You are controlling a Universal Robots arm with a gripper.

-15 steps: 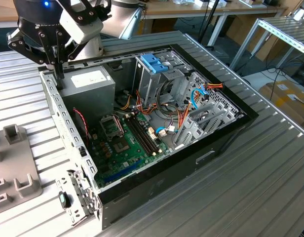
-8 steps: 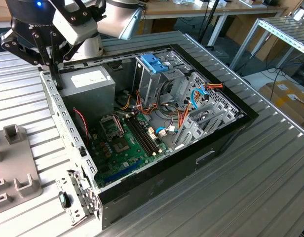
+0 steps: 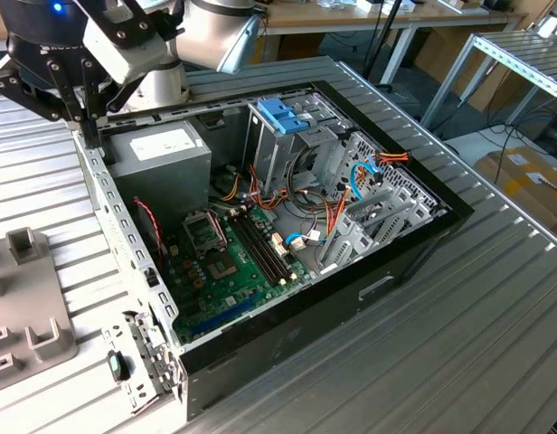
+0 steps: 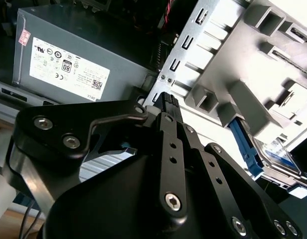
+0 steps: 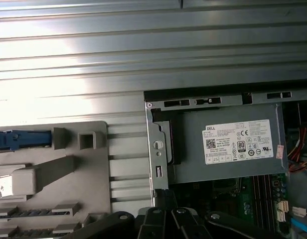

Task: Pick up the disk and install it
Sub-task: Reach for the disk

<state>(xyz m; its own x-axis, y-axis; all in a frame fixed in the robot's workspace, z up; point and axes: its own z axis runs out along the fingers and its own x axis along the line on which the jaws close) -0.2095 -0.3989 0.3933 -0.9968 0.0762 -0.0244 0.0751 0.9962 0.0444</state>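
Blue-framed disk [image 4: 278,152] waits in the grey fixture [image 4: 253,64], just across the case wall [image 4: 188,50] from the gripper [image 3: 90,122], upper left in the exterior view, fingertips pressed together, empty.

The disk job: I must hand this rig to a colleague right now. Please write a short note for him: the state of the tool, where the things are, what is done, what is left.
Tool: shut, holding nothing, above the computer case wall beside the power supply.
Disk: in its light-blue carrier, sitting in the grey holder on the table outside the case, apart from the tool.
Drive cage: inside the open case, with the blue latch on top.
Done: nothing that shows; the disk is not picked up.
Left: the pick-up and the installation, so the whole job.
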